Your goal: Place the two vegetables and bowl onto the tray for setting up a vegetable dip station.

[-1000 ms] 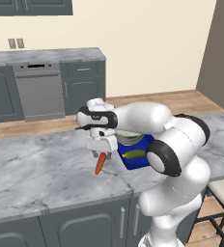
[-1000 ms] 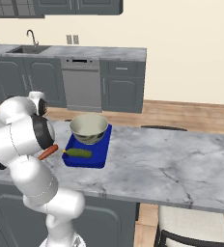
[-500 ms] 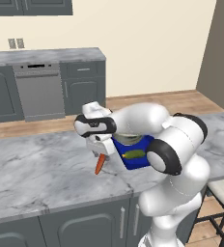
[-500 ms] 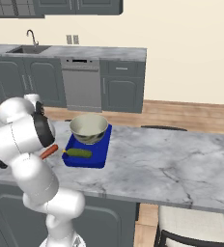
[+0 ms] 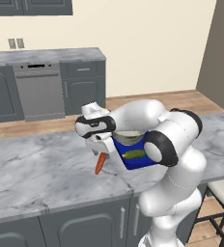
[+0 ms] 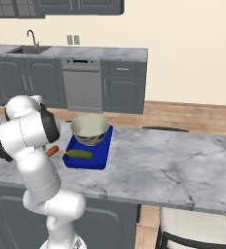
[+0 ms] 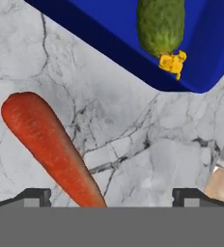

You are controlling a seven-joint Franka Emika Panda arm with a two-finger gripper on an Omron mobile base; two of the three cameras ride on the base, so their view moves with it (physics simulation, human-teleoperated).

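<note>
The gripper (image 7: pixel 111 195) hangs low over the marble counter (image 5: pixel 32 169) with its jaws wide apart and nothing between them yet. Compared with one second ago, the hand has moved a little lower and closer to the carrot (image 7: pixel 49 147), which has not moved and lies on the counter just beside the blue tray (image 6: pixel 98 155). In the hand view the carrot runs from the upper left down toward the space between the two fingertips, so the hand seems to be lining up for a grasp. The cucumber (image 6: pixel 79 154) already lies in the tray, and the bowl (image 6: pixel 89 129) sits on the far part of it. In my judgement only the carrot is left, and the next move needs the jaws to come down around it before closing.
</note>
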